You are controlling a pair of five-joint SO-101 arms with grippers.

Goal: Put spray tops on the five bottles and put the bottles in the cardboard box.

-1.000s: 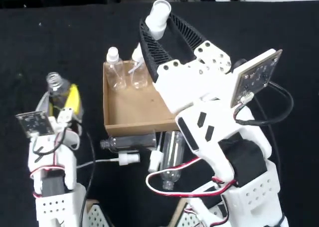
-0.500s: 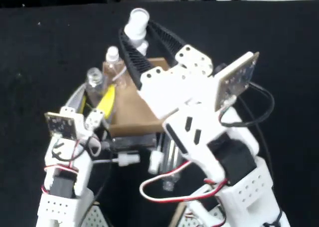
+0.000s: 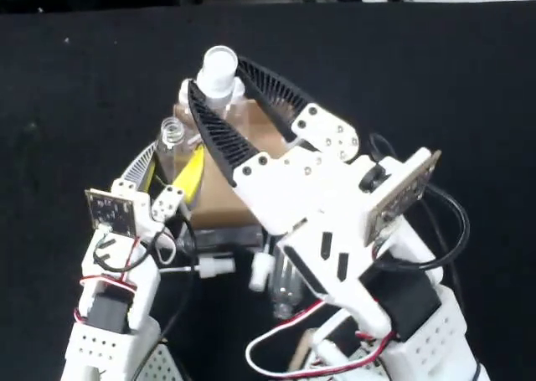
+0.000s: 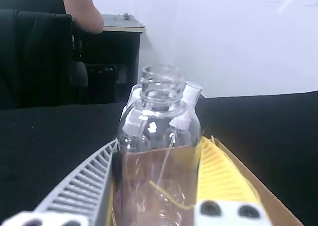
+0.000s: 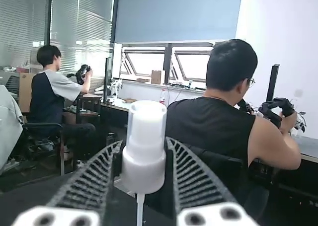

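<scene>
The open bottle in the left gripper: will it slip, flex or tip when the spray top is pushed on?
The bottle looks like clear, empty, thin plastic, so it is probably light and may flex under the press. Its smooth wall could slide, though the left gripper clamps it on both sides. Held upright, it seems unlikely to tip.

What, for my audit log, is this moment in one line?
left gripper: shut on uncapped bottle, beside cardboard box | right gripper: shut on spray top | spray top not fitted
</scene>
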